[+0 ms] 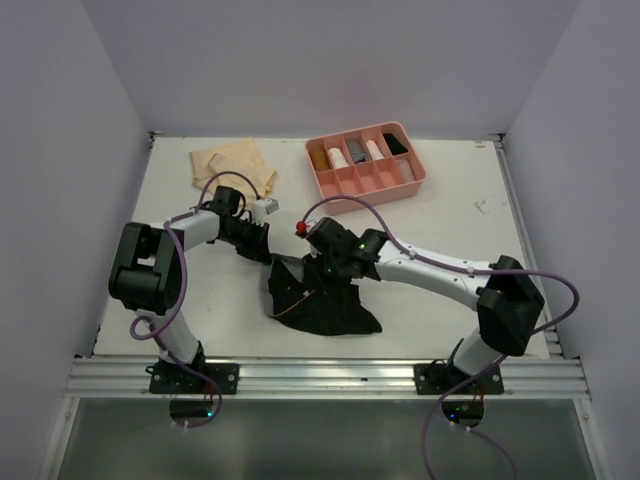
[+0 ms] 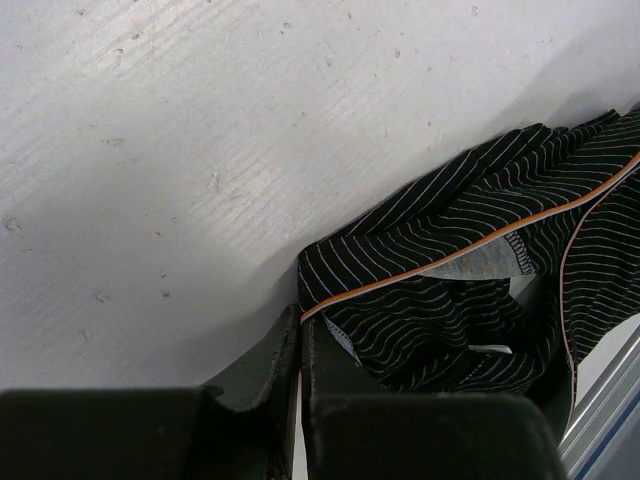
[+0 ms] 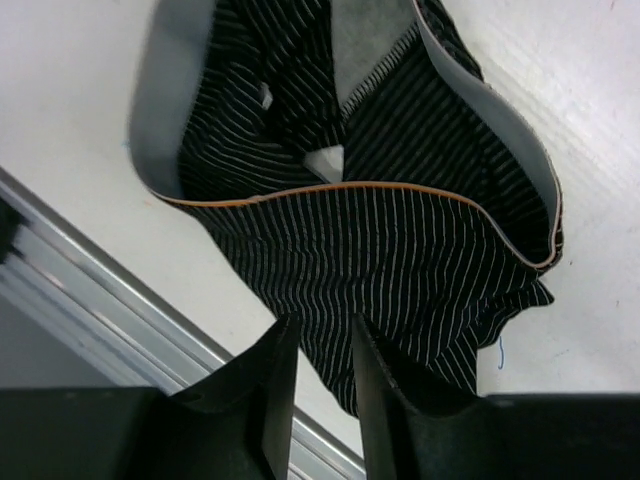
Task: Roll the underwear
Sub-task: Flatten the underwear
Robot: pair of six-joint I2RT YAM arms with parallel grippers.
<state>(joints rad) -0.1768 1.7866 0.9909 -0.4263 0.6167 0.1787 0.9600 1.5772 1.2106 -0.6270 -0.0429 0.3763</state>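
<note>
One piece is being worked and nothing loose looks rolled yet: the black underwear (image 1: 325, 300) lies crumpled at 6 o'clock on the desk (image 1: 450, 225) - hem pinched in the closed left gripper (image 2: 300, 325), right gripper (image 3: 320, 335) slightly parted above it - while the tan underwear (image 1: 232, 160) waits at 11 o'clock.

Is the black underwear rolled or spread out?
Spread, not rolled: the black underwear lies loosely crumpled flat on the table, waistband gaping open.
</note>
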